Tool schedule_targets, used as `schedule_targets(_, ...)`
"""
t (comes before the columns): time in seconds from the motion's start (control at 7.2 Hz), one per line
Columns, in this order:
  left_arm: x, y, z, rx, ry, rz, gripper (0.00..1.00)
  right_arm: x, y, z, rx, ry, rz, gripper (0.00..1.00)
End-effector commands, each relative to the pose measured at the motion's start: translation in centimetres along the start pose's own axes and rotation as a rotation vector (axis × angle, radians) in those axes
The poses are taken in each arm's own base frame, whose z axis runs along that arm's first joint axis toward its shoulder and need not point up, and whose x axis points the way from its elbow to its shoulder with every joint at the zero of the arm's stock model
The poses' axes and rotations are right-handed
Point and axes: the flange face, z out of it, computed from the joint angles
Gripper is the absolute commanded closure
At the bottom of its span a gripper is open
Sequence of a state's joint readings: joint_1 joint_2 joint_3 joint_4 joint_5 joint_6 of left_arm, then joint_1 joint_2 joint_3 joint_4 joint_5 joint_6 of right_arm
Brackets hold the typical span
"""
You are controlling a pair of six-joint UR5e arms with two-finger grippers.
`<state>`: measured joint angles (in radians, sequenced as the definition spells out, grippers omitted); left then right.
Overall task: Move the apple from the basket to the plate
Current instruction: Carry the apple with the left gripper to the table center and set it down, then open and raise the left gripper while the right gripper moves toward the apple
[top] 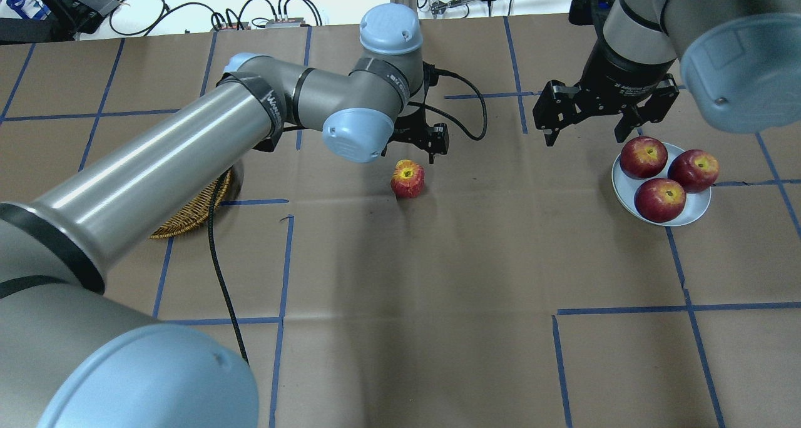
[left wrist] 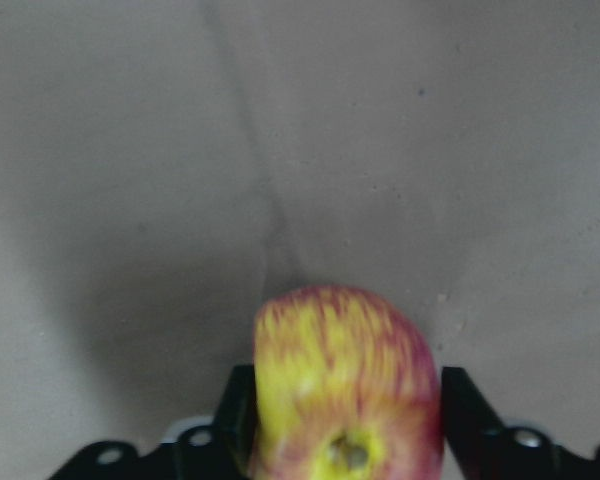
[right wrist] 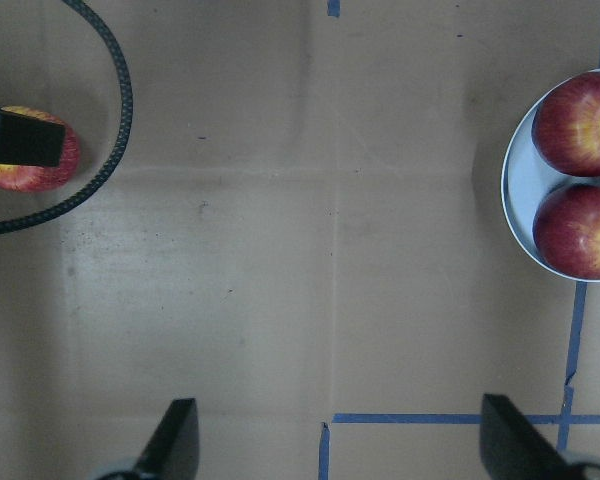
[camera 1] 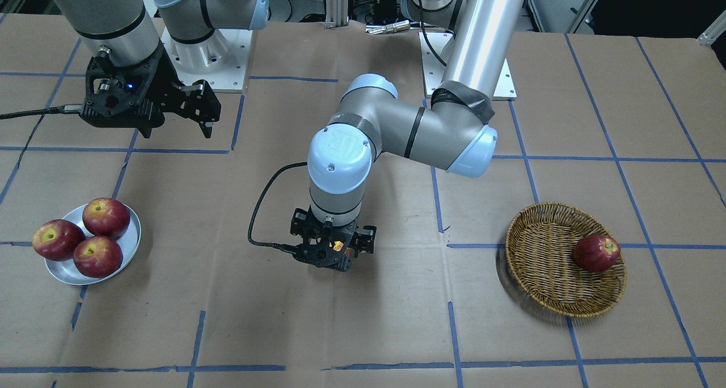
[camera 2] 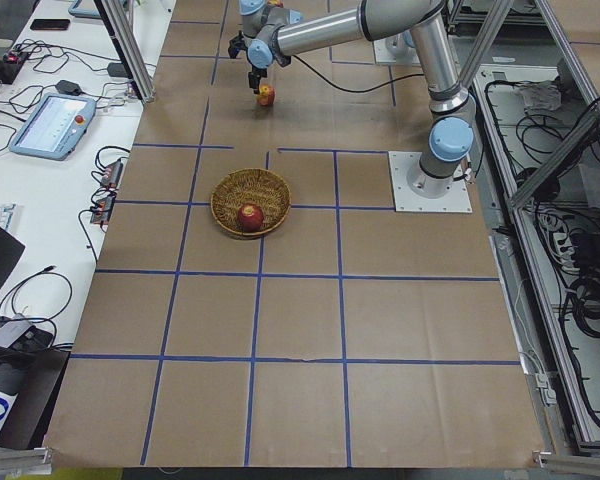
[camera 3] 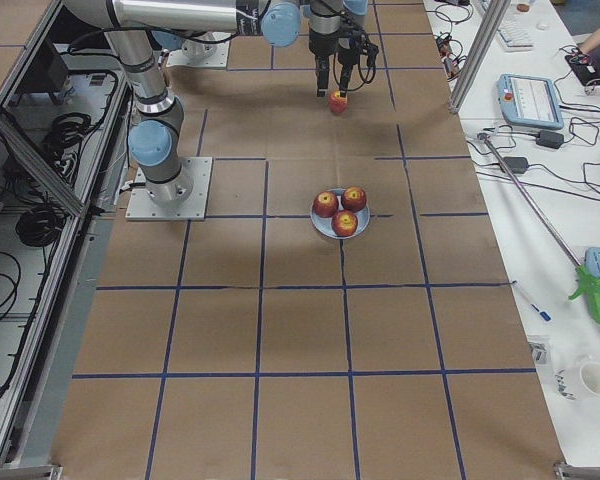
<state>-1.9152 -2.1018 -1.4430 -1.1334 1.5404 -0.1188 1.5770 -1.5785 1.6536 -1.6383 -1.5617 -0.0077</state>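
Observation:
The apple (top: 407, 178), red with yellow streaks, is at the table's middle, at or just above the surface. My left gripper (top: 407, 163) points down over it. In the left wrist view its fingers (left wrist: 238, 410) show on both sides of the apple (left wrist: 345, 380), wide open. The wicker basket (camera 1: 539, 274) stands well to my left and holds one dark red apple (camera 1: 596, 253). The silver plate (top: 696, 211) on my right holds three dark red apples (top: 643, 157). My right gripper (top: 588, 137) hovers open and empty just beyond the plate.
The left gripper's black cable (camera 1: 255, 218) loops over the table beside the apple. Blue tape lines (camera 1: 442, 206) grid the brown cardboard. Both arm bases (camera 1: 204, 53) stand at the table's robot side.

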Motion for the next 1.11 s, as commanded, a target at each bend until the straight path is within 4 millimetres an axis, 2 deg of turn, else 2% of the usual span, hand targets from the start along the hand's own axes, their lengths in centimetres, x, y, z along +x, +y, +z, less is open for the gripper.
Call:
schedule_targets(0.0,-5.3,1.9,-12.1,0.01,0.022,-0.07,0.01,0.0,0.0,-0.1,0.001,-0.002,0.002,0.0)
schedule_targets(0.14,-7.9,4.0,-18.0,-0.005,0.01,-0.019,0.01,-0.1,0.0,-0.1,0.003,-0.002,0.0,0.0)
schedule_targets(0.28,-12.0,6.3,-23.0,-0.034,-0.008,-0.009,0.01,-0.2,0.2,-0.3,0.007,-0.002,-0.002,0.0)
schedule_targets(0.42,-15.1,8.4,-26.3,-0.032,-0.04,-0.043,0.01,-0.3,0.2,-0.6,0.015,-0.005,0.012,0.0)
schedule_targets(0.56,-16.5,9.7,-26.8,-0.054,-0.079,-0.035,0.01,-1.0,0.1,-0.5,0.019,-0.006,0.009,0.0)
schedule_targets(0.69,-16.7,9.7,-26.6,-0.062,-0.089,-0.032,0.01,-2.3,-0.7,-0.1,0.051,-0.012,0.04,0.0)
schedule_targets(0.97,-16.6,10.1,-26.4,-0.071,-0.081,0.041,0.01,-10.5,-0.7,2.1,0.08,-0.016,-0.011,0.0)
